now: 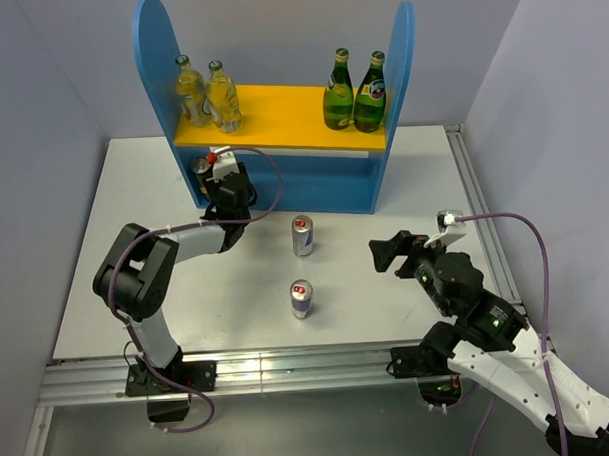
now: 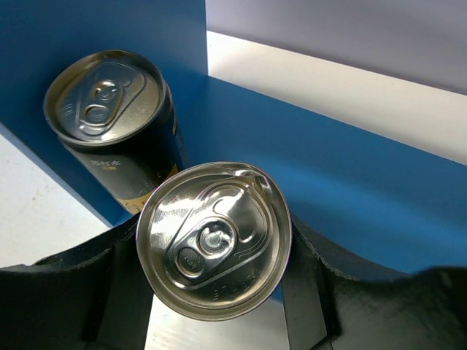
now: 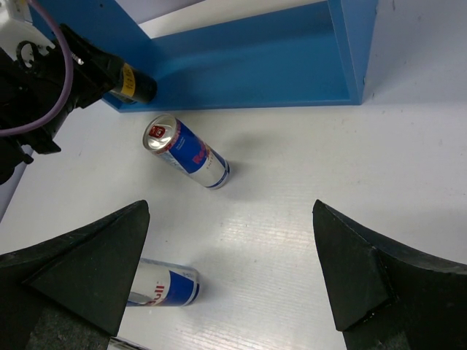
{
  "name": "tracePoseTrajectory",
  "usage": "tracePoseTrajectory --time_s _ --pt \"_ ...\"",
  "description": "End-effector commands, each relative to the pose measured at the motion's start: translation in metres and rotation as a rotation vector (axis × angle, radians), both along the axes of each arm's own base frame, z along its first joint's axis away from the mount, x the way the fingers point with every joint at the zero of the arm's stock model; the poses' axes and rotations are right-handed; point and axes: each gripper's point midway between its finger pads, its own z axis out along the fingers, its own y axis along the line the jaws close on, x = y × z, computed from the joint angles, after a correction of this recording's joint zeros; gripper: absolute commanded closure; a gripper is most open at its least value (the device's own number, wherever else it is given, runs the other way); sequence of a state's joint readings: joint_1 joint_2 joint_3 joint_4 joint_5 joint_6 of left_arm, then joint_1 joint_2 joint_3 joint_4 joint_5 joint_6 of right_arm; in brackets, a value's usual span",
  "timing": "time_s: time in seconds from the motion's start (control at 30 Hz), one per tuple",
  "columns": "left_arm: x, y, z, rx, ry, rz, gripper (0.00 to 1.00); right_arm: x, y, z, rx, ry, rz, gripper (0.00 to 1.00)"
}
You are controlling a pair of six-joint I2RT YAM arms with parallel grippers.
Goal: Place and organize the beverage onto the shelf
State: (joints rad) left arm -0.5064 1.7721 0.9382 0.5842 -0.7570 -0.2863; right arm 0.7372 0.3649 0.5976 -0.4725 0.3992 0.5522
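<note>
Clamped on a dark can (image 2: 214, 240), the left pincer (image 2: 215, 292) should set it upright on the shelf (image 2: 343, 175) just below, clear of the other dark can (image 2: 102, 98) ahead-left, before opening.

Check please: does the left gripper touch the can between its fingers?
Touching. The left wrist view shows both fingers of the left gripper tight against the sides of the can, with no gap.
</note>
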Motion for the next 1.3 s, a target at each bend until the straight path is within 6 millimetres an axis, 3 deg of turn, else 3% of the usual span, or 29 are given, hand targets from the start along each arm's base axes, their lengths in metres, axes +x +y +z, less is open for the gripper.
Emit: tracePoseTrajectory --time_s 0.0,0.1,0.17,0.2,0.23,0.27,0.73,0.9,1.0,1.13,1.27 --pt "0.022 -0.001 0.047 -0.111 -0.135 0.028 0.93 0.004 0.002 0.003 0.001 -0.016 -0.004 0.00" --pt "0.023 -0.001 0.044 -0.108 -0.131 0.032 0.71 0.003 0.002 0.003 -0.001 -0.015 -0.003 0.00" --pt "0.024 0.001 0.043 -0.107 -0.128 0.038 0.47 0.003 0.003 0.003 -0.001 -0.015 -0.001 0.00" --pt "0.025 0.001 0.042 -0.104 -0.127 0.041 0.41 0.004 0.002 0.002 -0.003 -0.013 -0.003 0.00" --pt "0.025 0.001 0.044 -0.108 -0.129 0.041 0.28 0.004 0.002 0.002 -0.003 -0.015 -0.004 0.00" --pt "0.026 0.001 0.044 -0.106 -0.126 0.043 0.03 0.004 0.002 0.002 -0.002 -0.014 -0.003 0.00" --pt "0.018 0.007 0.068 -0.116 -0.149 0.054 0.01 0.004 0.002 0.002 -0.001 -0.014 -0.003 0.00" --pt "0.006 0.011 0.081 -0.129 -0.163 0.060 0.01 0.004 0.003 0.002 -0.002 -0.014 -0.001 0.00" --pt "-0.013 0.011 0.097 -0.135 -0.180 0.059 0.01 0.004 0.003 0.002 -0.007 -0.013 0.001 0.00" --pt "-0.041 -0.003 0.117 -0.136 -0.174 -0.007 0.01 0.004 0.003 0.002 -0.009 -0.013 0.000 0.00" --pt "-0.087 -0.038 0.137 -0.148 -0.173 -0.169 0.01 0.004 0.003 0.002 -0.007 -0.013 0.000 0.00"
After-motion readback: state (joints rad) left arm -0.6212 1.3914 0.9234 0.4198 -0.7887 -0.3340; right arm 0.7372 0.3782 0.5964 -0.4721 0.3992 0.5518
